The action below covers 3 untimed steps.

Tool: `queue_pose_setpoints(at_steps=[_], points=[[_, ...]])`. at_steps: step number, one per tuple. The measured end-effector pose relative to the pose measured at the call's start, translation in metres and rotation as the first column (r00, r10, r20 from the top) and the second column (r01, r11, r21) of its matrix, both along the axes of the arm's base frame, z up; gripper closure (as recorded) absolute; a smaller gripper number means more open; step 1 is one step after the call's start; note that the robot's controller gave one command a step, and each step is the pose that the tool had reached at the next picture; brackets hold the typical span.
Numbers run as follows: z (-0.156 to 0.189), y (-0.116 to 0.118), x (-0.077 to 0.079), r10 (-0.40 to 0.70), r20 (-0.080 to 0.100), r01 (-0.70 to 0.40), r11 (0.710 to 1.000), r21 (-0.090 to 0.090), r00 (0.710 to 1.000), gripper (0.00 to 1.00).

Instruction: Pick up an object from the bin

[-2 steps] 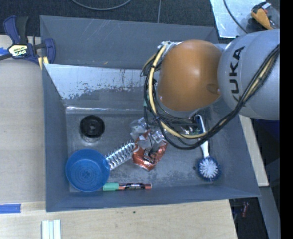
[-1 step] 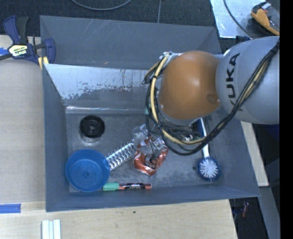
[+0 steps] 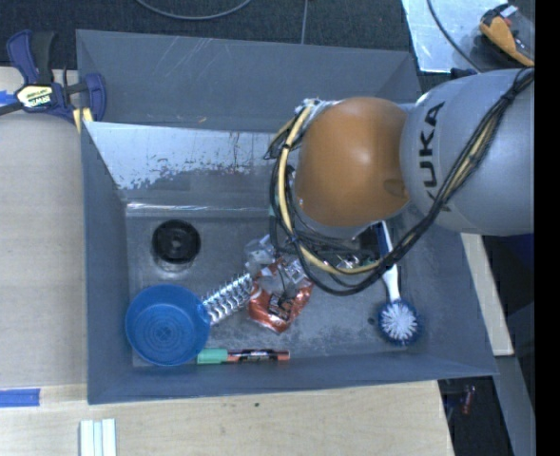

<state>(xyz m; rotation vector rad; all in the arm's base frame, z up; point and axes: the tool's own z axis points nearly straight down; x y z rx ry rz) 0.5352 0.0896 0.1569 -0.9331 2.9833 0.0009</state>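
My gripper point(image 3: 278, 260) reaches down into the middle of the bin, mostly hidden under the arm's orange cover. Its tip is right over a crumpled orange-red foil wrapper point(image 3: 278, 308) and seems to touch the wrapper's top. Just left of it lies a coiled silver spring-like piece point(image 3: 226, 295), slanting toward a round blue lid point(image 3: 167, 325). A marker with a green cap point(image 3: 243, 356) lies along the front wall below the wrapper.
A black round cap point(image 3: 176, 241) sits at the back left of the floor. A brush with a white handle and a blue-and-white bristle head point(image 3: 396, 320) lies at the right, partly under the arm. The arm covers the back right of the bin.
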Motion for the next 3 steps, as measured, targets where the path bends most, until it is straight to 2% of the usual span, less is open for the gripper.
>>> queue_pose_setpoints(at_steps=[1,2,3], points=[[0.058,-0.001,0.003,0.001,0.006,-0.001,1.0,0.0,1.0,1.0],[-0.01,0.004,0.0,0.002,-0.009,-0.002,1.0,-0.001,1.0,1.0],[0.01,0.004,0.001,0.003,0.001,-0.003,1.0,0.001,1.0,1.0]])
